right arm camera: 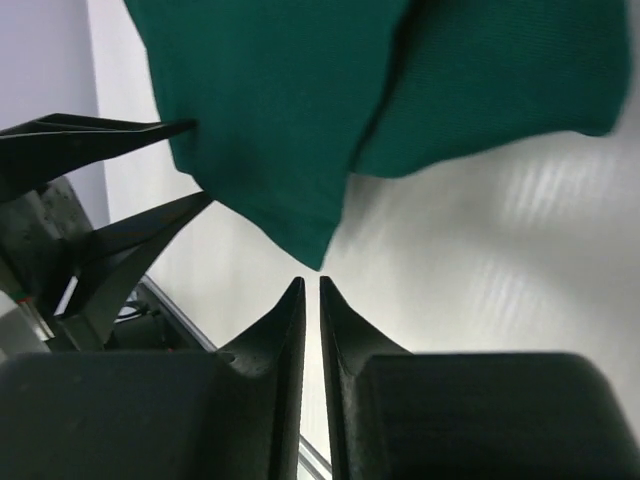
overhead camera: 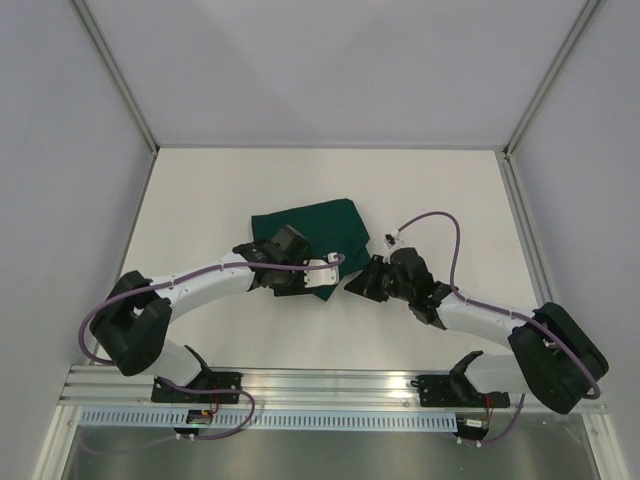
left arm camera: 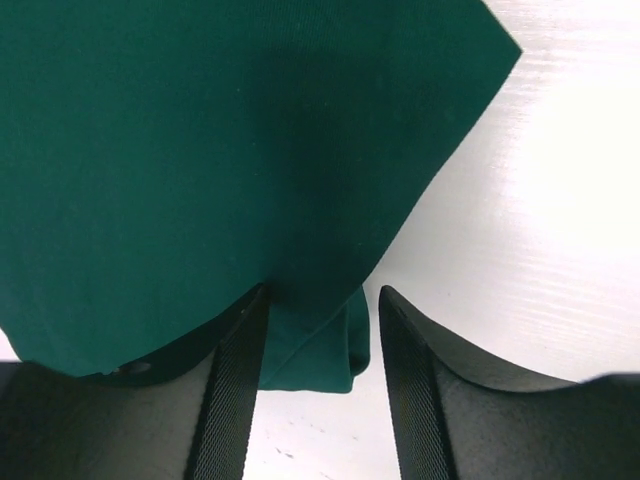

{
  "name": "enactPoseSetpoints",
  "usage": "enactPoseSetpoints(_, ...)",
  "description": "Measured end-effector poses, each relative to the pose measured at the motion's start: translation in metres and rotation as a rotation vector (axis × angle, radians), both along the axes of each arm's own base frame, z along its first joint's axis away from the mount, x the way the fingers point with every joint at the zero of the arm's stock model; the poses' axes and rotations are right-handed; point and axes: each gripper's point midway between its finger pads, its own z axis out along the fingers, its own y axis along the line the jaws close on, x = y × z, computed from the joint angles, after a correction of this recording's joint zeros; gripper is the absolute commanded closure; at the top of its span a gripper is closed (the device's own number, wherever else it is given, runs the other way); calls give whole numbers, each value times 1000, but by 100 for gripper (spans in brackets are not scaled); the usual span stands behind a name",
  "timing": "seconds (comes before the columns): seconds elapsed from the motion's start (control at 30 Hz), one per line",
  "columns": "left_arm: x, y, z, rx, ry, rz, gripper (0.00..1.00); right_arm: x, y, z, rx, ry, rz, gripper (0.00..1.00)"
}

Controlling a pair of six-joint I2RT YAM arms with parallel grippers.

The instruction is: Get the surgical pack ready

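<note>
Green cloth (overhead camera: 310, 225), near edge under the left arm (overhead camera: 200, 285), cropped in both wrist views.

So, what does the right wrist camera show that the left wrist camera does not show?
Only the right wrist camera: the right gripper, nearly closed on nothing, its tips just short of a corner of the green cloth, and the left gripper at the cloth's edge on the left. Only the left wrist camera: that gripper's own fingers from close up, standing apart, with a folded edge of the cloth between them. Both: the green cloth lying on the white table.
</note>
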Motion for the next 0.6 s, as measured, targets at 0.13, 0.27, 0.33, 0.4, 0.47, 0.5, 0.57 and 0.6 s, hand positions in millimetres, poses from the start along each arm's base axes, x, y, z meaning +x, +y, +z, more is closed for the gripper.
enactPoseSetpoints(0.13, 4, 0, -1, -1, -22, 0, 54, 5, 22, 6, 72, -23, 16, 89)
enactPoseSetpoints(0.27, 8, -2, 0, -8, -40, 2, 62, 12, 37, -6, 93, 17, 13, 90)
enactPoseSetpoints(0.33, 8, -2, 0, -9, -43, 2, 67, 15, 43, -14, 104, 40, 11, 91)
enactPoseSetpoints(0.4, 9, -3, 1, -11, -45, 4, 77, 16, 49, -23, 113, 67, 12, 91)
enactPoseSetpoints(0.47, 11, -3, 2, -13, -53, 5, 79, 17, 56, -29, 130, 87, 15, 91)
enactPoseSetpoints(0.5, 11, -3, 2, -13, -54, 6, 79, 19, 60, -31, 143, 94, 15, 91)
enactPoseSetpoints(0.57, 11, -3, 2, -14, -54, 6, 77, 22, 65, -34, 162, 104, 13, 91)
enactPoseSetpoints(0.6, 11, -4, 2, -15, -53, 6, 75, 23, 67, -34, 176, 104, 12, 91)
